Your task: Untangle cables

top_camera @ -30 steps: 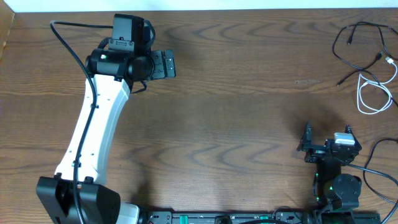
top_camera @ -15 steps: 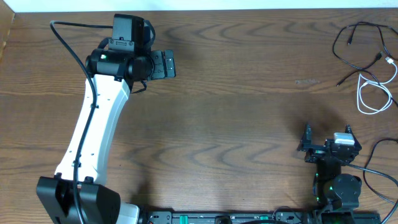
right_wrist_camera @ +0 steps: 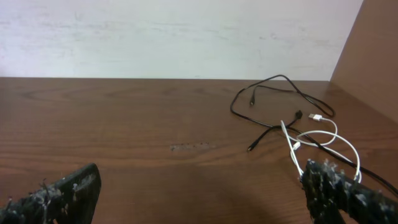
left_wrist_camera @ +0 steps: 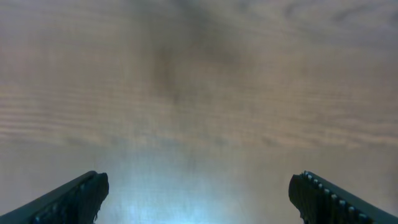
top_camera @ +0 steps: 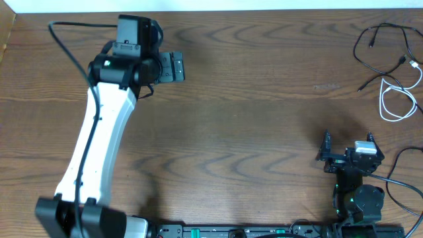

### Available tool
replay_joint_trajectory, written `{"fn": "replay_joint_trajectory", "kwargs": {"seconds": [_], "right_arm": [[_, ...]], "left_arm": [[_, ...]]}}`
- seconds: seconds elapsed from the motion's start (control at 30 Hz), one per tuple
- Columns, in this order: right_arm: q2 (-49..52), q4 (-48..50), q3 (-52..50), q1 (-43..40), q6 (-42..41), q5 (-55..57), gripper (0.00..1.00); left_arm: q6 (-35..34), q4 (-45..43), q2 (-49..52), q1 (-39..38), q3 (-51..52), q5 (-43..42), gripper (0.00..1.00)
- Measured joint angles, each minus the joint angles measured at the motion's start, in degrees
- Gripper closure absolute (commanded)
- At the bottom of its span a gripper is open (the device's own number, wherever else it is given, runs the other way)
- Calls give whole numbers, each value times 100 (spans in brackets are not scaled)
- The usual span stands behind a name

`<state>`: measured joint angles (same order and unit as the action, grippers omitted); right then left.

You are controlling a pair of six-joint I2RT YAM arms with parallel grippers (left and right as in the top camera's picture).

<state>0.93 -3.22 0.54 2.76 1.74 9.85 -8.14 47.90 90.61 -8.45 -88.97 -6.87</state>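
A thin black cable (top_camera: 377, 47) and a thin white cable (top_camera: 396, 98) lie looped together at the far right of the wooden table. Both show in the right wrist view, the black cable (right_wrist_camera: 280, 93) crossing the white cable (right_wrist_camera: 323, 140). My right gripper (top_camera: 348, 147) is open and empty near the front right, well short of the cables; its fingers (right_wrist_camera: 199, 193) frame bare wood. My left gripper (top_camera: 173, 67) is open and empty at the far left back, far from the cables. The left wrist view shows its fingers (left_wrist_camera: 199, 193) over bare wood.
The table's back edge meets a white wall (right_wrist_camera: 174, 37). A brown side panel (right_wrist_camera: 373, 43) stands at the right. A thick black robot wire (top_camera: 403, 173) loops by the right arm's base. A faint scuff (top_camera: 327, 86) marks the wood.
The left arm has shifted slightly to the left. The right arm and the cables have not moved.
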Motion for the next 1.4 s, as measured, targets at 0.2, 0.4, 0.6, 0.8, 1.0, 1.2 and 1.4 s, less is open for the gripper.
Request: {"fn": "replay_joint_trajectory", "kwargs": {"seconds": [0.2, 0.4, 0.6, 0.8, 1.0, 1.2, 1.4], "right_arm": [[0, 0, 0, 0, 0, 2, 1], [-7, 0, 0, 0, 0, 2, 1], [-9, 0, 0, 0, 2, 7, 1], [-17, 2, 0, 0, 4, 7, 1], [-26, 2, -2, 0, 4, 4, 1], [-24, 2, -2, 0, 4, 7, 1], [-24, 0, -2, 0, 4, 4, 1]], "left_arm": [[706, -1198, -1110, 0, 688, 81, 2], [960, -2441, -2474, 0, 1961, 83, 2], [1062, -3773, -4015, 7, 3882, 83, 2], [1226, -4817, -5617, 236, 5912, 83, 2], [1541, -5132, -7368, 487, 7637, 85, 2], [1755, -5136, -8308, 492, 8454, 125, 2], [1810, -5040, -8708, 492, 8826, 155, 2]]}}
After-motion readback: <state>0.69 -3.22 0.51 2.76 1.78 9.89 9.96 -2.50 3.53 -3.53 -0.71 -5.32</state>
